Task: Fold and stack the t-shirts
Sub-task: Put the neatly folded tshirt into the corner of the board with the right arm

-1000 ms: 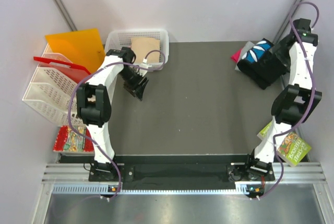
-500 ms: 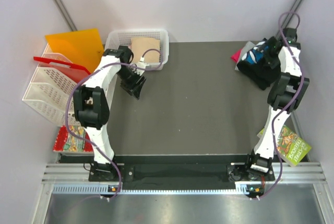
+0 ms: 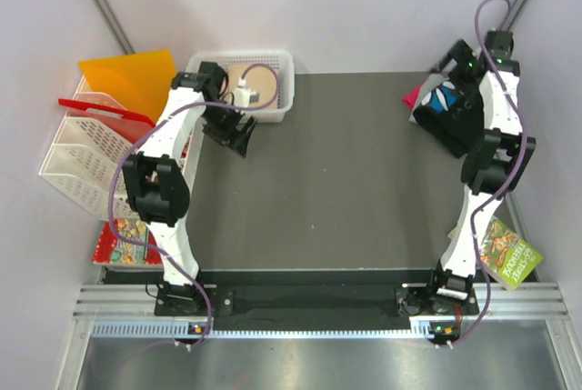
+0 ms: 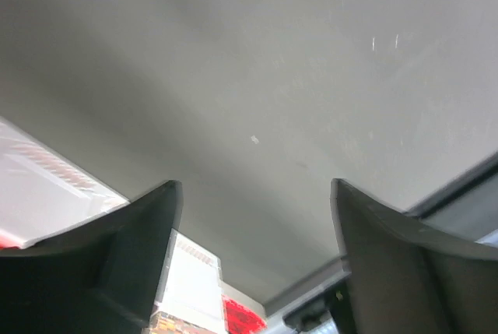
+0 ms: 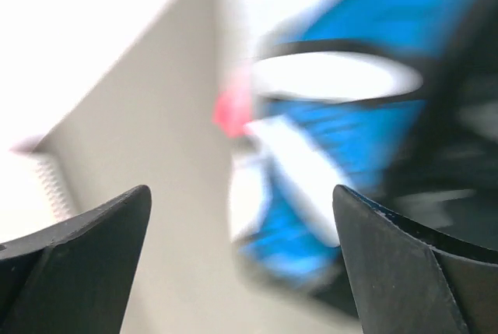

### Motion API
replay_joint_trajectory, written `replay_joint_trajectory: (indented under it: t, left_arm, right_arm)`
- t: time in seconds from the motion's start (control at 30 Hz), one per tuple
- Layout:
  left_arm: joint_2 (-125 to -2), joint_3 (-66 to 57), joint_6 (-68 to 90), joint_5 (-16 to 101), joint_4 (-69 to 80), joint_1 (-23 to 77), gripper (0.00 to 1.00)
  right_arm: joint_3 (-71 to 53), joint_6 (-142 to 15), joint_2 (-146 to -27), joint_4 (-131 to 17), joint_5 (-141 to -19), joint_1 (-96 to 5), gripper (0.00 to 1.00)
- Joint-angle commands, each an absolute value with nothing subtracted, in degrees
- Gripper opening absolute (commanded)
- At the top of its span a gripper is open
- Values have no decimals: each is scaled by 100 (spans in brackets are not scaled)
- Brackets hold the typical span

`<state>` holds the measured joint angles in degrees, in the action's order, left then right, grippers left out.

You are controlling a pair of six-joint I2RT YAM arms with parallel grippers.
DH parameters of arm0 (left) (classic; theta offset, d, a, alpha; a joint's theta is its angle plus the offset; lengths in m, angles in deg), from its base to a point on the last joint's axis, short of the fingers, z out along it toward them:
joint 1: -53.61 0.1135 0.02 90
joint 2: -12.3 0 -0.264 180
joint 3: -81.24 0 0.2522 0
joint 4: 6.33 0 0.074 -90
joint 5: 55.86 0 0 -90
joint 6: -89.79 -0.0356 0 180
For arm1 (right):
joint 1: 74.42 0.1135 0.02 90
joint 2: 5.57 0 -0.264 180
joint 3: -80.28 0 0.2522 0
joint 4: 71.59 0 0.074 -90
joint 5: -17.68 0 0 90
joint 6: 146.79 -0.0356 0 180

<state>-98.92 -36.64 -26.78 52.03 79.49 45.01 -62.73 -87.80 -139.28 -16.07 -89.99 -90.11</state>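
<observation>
Item 1. Dark grey flat table top point(image 3: 336, 181): bare in the middle, with goods kept to its far corners and sides.

Item 2. Large black t-shirt point(image 3: 447, 128) with a blue-and-white print: bunched, not folded flat, at the far right corner of the table. A scrap of pink cloth point(image 3: 415, 96) shows at its left edge, touching it (whether it is a whole shirt cannot be told).

Item 3. Right gripper point(image 3: 457, 63): poised over the far edge of the black t-shirt. In the wrist view the right gripper point(image 5: 241, 190) has its fingers spread wide and nothing between them. The print point(image 5: 334, 139) and the pink cloth point(image 5: 229, 108) lie blurred below.

Item 4. Left gripper point(image 3: 241, 140): at the far left of the table, just beside the white plastic mesh basket point(image 3: 284, 81). Its wrist view shows the left gripper point(image 4: 255, 186) with fingers well apart, empty, over bare table point(image 4: 272, 77).

Item 5. Flat tan folded shirt point(image 3: 264, 76): lying in the basket, partly crossed by the left arm's cable.

Item 6. Orange plastic sheet point(image 3: 127, 76): leaning left of the basket, above a white tiered rack point(image 3: 77, 158) with a red tray point(image 3: 100, 110).

Item 7. Colourful printed booklets, one at the left side point(image 3: 123, 240) and one at the right side point(image 3: 511, 258), the right one on the near corner of the table top.
</observation>
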Motion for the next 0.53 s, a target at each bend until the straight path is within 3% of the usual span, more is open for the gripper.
replay_joint_trajectory:
  t: [0.0, 0.23, 0.5]
  left_arm:
    - [-9994, -4572, -2316, 5382, 7942, 4526, 96]
    - [-9793, -4626, -2025, 5409, 7766, 4526, 99]
    - [-9273, -3897, -1700, 5348, 7265, 4526, 99]
  right_arm:
    - [-6323, -8474, -12204, -2257, -9953, -8270, 100]
    - [-5223, -8123, -11088, -2136, -9993, -7243, 100]
    - [-4538, -7683, -10753, -1889, -9816, -6380, 100]
